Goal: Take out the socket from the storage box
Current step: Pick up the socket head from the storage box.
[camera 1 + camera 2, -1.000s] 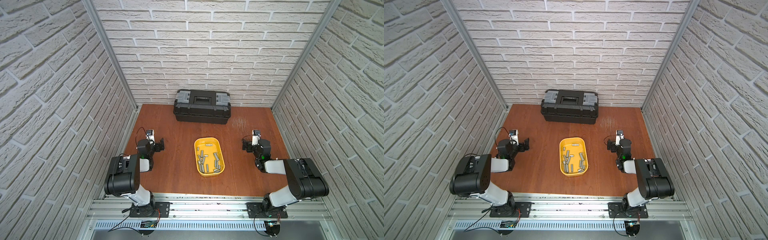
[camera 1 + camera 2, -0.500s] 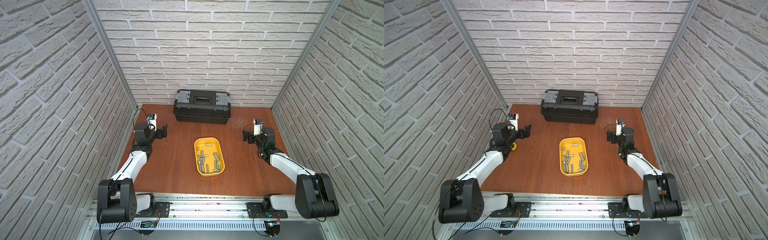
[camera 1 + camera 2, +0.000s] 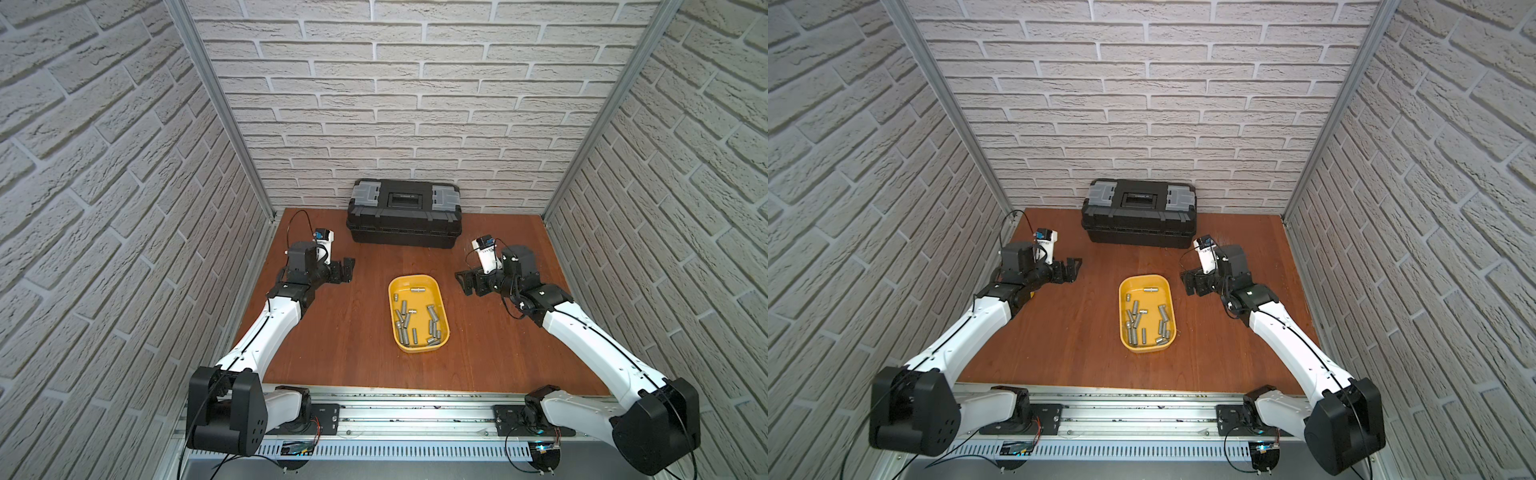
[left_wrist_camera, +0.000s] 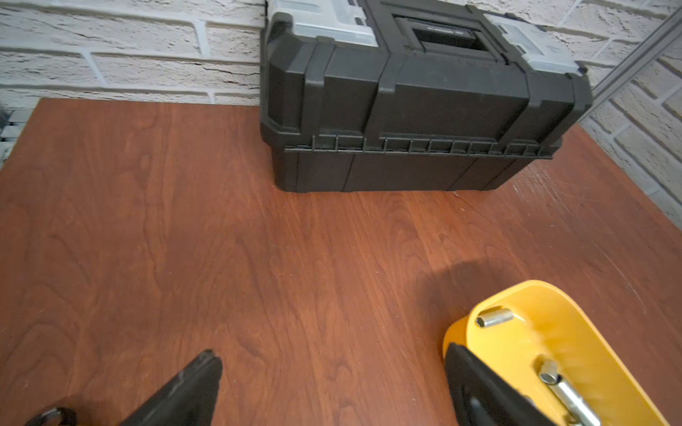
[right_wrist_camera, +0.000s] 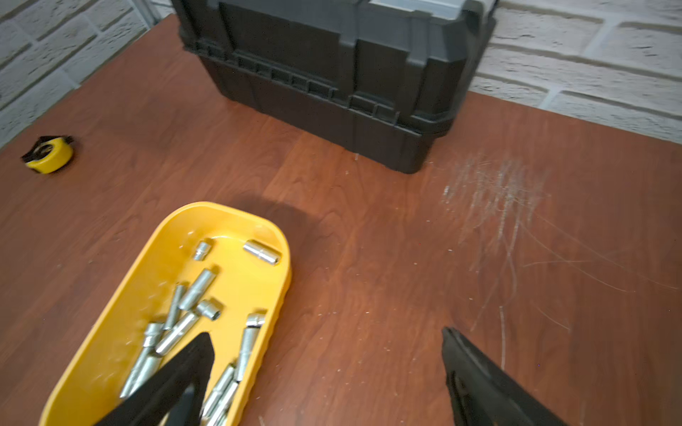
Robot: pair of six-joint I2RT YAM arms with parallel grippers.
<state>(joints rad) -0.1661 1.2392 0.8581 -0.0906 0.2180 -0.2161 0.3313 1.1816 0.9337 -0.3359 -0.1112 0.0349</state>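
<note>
Yellow plastic marks the storage box (image 3: 419,348), a shallow tray with rounded corners that lies just below the middle of the frame in both top views, its long side running away from the camera on the reddish wood-grain table (image 3: 345,332). Silvery sockets (image 3: 402,322) lie loose inside it, most gathered toward its lower end, while one socket (image 3: 417,289) lies crosswise alone near its upper end. To the left of that upper end the left gripper (image 3: 347,270) hangs apart from the tray, jaws spread wide and holding nothing. In the left wrist view its black fingers (image 4: 192,391) have bare table between them. To the right of the tray the right gripper (image 3: 464,282) hangs likewise spread and empty. At upper centre a black toolbox (image 3: 404,220) with grey latches stands shut against the brick wall. Small lettering in its handle recess is too blurred to read. A yellow-and-black tape measure (image 5: 48,154) lies on the table, and pale scratches (image 5: 494,191) mark the wood near the toolbox's corner.
</note>
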